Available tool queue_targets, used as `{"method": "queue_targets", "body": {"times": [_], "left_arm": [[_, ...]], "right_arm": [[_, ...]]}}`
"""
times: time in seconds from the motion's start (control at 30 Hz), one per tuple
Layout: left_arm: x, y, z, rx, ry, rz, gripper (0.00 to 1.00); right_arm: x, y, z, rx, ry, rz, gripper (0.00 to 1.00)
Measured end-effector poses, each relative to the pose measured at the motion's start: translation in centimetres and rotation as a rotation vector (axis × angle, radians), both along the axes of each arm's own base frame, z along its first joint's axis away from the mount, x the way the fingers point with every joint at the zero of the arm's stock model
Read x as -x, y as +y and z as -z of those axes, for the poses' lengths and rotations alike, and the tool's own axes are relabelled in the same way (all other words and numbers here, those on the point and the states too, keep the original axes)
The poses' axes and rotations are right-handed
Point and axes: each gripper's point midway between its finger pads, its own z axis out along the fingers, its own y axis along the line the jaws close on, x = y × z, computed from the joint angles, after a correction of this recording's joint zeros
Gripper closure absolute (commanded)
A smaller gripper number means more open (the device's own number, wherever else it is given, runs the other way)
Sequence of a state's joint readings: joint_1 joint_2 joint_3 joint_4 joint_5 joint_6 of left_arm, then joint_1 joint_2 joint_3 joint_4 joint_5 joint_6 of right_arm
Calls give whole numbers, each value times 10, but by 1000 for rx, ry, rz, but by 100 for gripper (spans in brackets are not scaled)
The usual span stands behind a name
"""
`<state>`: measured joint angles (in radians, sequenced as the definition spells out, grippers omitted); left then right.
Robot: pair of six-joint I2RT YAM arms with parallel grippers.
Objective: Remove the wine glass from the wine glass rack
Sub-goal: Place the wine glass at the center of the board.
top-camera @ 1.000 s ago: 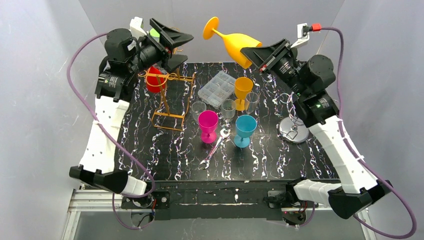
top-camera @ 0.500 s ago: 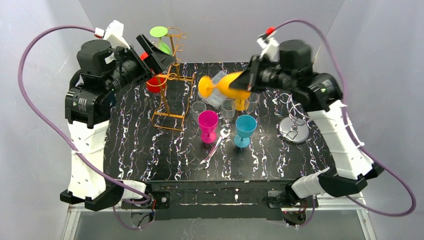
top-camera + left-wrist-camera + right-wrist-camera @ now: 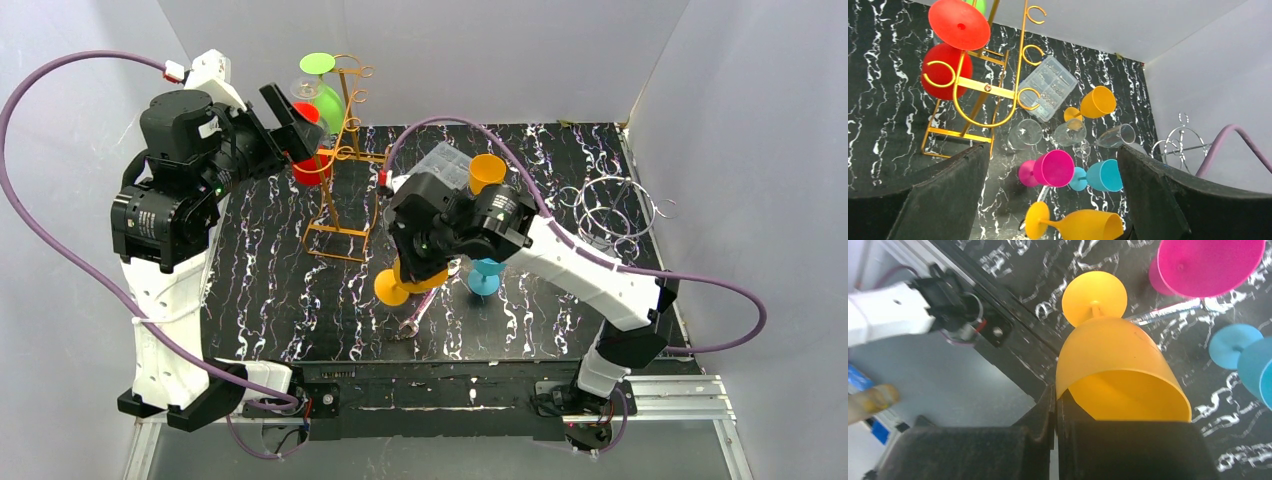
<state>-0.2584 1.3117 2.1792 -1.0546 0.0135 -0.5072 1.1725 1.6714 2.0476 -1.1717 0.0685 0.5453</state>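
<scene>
Entries as I logged them from the remote station, largest first.

1. Table [image 3: 290, 290]: black with white veining. I could read no brand, label or writing on it or on anything else in view.
2. Right arm: a second before, it had held the load high over the back of the table. By this frame it had swung down to the front middle. I judged the lift finished, with only the setting down left.
3. Left arm: it had moved outward at the left. The left end effector [image 3: 1053, 150] was spread wide and held nothing.
4. Gold rack [image 3: 345, 160]: rear left, with a red glass [image 3: 312, 165] and a green glass [image 3: 322, 90] hanging on it.
5. Silver rack [image 3: 610, 205]: rear right, bare wire rings.
6. Box [image 3: 440, 160]: clear, with compartments, behind the glasses.
7. Right end effector [image 3: 1055, 395]: closed on the rim of the orange glass [image 3: 1118, 370], one finger inside the bowl and one outside.
8. Orange glass, the task item: well apart from both racks, tilted low over the near table with its foot toward the left. I could not tell whether the foot touched.
9. Standing glasses: magenta glass [image 3: 1053, 167], teal glass [image 3: 485, 270] and a second orange glass [image 3: 487, 172].
10. Wrench [image 3: 415, 320]: flat on the table, just beside the held glass's foot. I saw it as a risk when setting down.
</scene>
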Motion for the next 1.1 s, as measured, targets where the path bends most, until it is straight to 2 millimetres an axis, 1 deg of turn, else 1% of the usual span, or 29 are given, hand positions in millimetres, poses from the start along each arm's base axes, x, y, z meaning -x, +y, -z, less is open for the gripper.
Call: {"method": "queue_targets", "body": {"times": [0.07, 0.17, 0.23, 0.33, 0.47, 0.53, 0.63, 0.8, 0.93, 1.1], "left_arm": [[-1, 3, 2, -16, 2, -10, 2], [-1, 5, 5, -32, 8, -18, 2], [-2, 6, 7, -41, 12, -21, 2], [-2, 7, 9, -48, 18, -21, 2], [-2, 7, 11, -53, 24, -21, 2], [-1, 8, 12, -54, 26, -23, 2], [-1, 8, 12, -55, 26, -24, 2], [-2, 8, 13, -57, 30, -28, 2], [-4, 8, 15, -59, 36, -28, 2], [-8, 7, 18, -62, 48, -28, 2]], "right_arm": [[8, -7, 10, 64, -7, -8, 99], [10, -24, 25, 140, -16, 7, 99], [12, -44, 42, 214, -13, 23, 99], [13, -70, 74, 330, 0, 41, 99], [16, -90, 109, 440, 15, 47, 99], [15, -92, 119, 458, 17, 47, 99], [11, -89, 131, 454, 17, 46, 99], [3, -81, 135, 419, 1, 51, 99], [-2, -79, 139, 414, -7, 46, 99], [-4, -80, 147, 437, 0, 36, 89]]}}
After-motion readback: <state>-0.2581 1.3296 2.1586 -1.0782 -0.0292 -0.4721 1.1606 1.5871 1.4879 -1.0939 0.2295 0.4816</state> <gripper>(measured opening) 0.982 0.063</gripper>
